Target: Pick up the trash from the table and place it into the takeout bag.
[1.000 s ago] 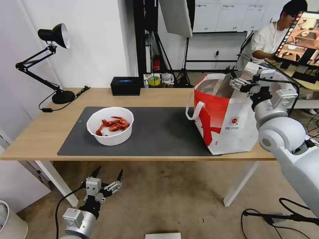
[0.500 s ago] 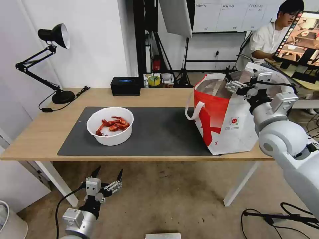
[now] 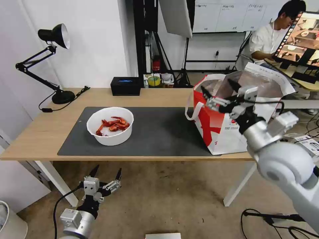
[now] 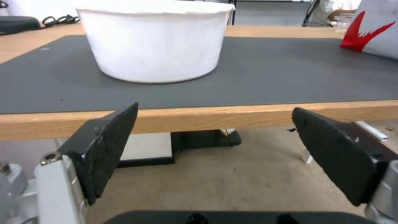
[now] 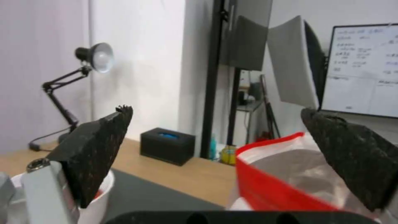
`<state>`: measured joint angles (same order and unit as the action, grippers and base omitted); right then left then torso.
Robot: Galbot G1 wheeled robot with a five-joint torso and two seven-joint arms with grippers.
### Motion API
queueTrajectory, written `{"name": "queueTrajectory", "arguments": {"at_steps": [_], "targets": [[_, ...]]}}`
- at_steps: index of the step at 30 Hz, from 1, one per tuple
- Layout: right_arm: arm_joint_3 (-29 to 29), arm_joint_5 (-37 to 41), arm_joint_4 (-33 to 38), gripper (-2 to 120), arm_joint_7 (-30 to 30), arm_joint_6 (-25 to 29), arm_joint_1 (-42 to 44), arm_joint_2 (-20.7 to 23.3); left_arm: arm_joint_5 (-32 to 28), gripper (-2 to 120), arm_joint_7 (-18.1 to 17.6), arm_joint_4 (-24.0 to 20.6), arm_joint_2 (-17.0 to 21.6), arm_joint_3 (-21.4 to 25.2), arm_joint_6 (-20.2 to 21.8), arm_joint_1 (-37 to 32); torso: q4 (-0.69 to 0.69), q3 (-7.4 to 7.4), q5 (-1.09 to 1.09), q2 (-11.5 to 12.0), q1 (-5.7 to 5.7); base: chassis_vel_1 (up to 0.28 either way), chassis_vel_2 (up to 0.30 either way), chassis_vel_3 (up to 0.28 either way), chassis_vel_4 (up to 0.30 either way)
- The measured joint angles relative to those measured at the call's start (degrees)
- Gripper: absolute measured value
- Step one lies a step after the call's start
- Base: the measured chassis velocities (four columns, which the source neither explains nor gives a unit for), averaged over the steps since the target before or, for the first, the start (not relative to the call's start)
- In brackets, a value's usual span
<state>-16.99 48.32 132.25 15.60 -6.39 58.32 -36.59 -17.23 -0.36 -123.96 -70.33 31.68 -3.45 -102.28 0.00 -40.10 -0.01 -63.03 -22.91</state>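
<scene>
The trash in view is a white round bowl (image 3: 110,132) of red crayfish shells (image 3: 113,124) on the left part of the dark grey mat (image 3: 159,132) on the table (image 3: 40,132). The takeout bag (image 3: 219,129), white with a red panel, stands open at the table's right end, its foil lining (image 3: 259,83) showing. My right gripper (image 3: 218,88) hangs open at the bag's mouth, above its red left side, holding nothing. My left gripper (image 3: 106,172) is open below the table's front edge, in front of the bowl (image 4: 155,40). The right wrist view shows the bag (image 5: 282,174) just beneath the open fingers (image 5: 99,146).
A black tissue box (image 3: 125,85) sits at the table's back edge and a black desk lamp (image 3: 54,36) at the back left. White table legs (image 3: 242,182) stand below. Cables (image 3: 275,217) lie on the floor at the right.
My right gripper has swung from the bag's far right rim leftward and nearer, to above its red side. The bag's foil flap is less hidden by the arm. The left arm rose very slightly.
</scene>
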Motion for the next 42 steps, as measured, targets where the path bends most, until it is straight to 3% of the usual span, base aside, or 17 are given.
{"name": "queueTrajectory", "arguments": {"at_steps": [12, 15, 23, 42], "targets": [[-0.27, -8.72, 1.51, 100, -1.15, 2.57, 13.87, -3.99, 1.07, 100, 0.13, -1.27, -1.21, 0.5, -0.73, -1.21, 0.0, 0.0, 0.0, 0.0, 0.0, 0.0, 0.0, 0.0, 0.0], [1.28, -14.67, -0.57, 100, 1.33, 4.89, 18.93, -6.86, 1.74, 100, 0.2, -1.27, -1.78, 0.35, -0.94, -1.41, 0.0, 0.0, 0.01, 0.0, -0.01, 0.0, 0.0, 0.0, 0.0], [2.9, -21.58, -4.33, 100, 6.08, 8.2, 27.46, -14.11, 2.02, 100, 0.25, -1.15, -2.25, 0.66, -1.89, -2.04, -0.01, 0.0, 0.01, 0.0, -0.01, 0.0, 0.0, 0.0, 0.0], [4.27, -28.49, -8.49, 100, 6.99, 11.05, 32.67, -19.4, 2.53, 100, 0.39, -0.72, -2.34, 0.99, -2.52, -2.61, 0.0, 0.0, 0.0, 0.0, 0.0, 0.0, 0.0, 0.0, 0.0]]}}
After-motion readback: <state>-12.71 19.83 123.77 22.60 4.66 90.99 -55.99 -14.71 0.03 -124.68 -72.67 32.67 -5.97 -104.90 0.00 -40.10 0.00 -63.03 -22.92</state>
